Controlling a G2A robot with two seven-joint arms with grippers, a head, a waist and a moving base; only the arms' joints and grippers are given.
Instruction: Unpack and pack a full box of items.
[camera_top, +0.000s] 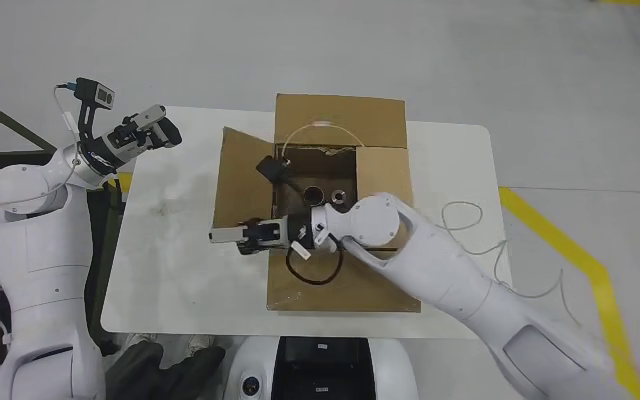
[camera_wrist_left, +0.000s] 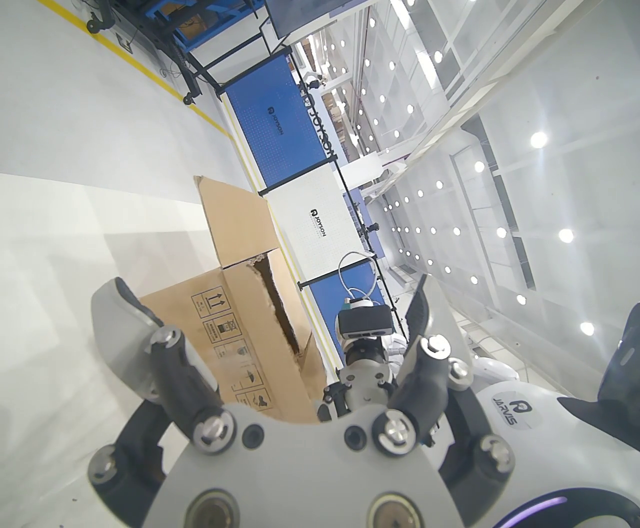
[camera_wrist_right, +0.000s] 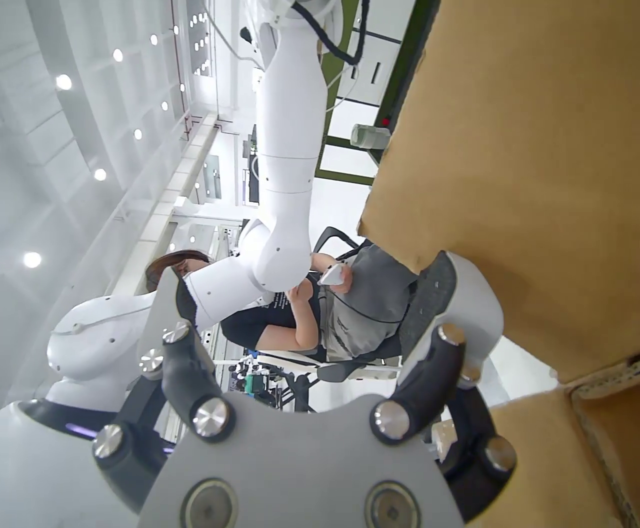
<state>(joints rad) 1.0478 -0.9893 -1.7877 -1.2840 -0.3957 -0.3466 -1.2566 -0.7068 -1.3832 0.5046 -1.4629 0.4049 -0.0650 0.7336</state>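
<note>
An open cardboard box (camera_top: 385, 160) stands in the middle of the white table (camera_top: 165, 270). Inside it lie two small round cups (camera_top: 313, 193). My right gripper (camera_top: 232, 236) lies across the box's left wall, pointing outward over the left flap (camera_top: 240, 185). In the right wrist view the right gripper (camera_wrist_right: 305, 295) is open, with the flap (camera_wrist_right: 500, 150) beside one finger (camera_wrist_right: 440, 290). My left gripper (camera_top: 165, 130) hovers by the table's far left corner. It is open (camera_wrist_left: 272, 300) and faces the box (camera_wrist_left: 240, 320).
A thin white cable (camera_top: 470, 225) trails over the table's right side. A white wire loop (camera_top: 310, 130) arches over the box's far flap. Bare table surface lies left of the box.
</note>
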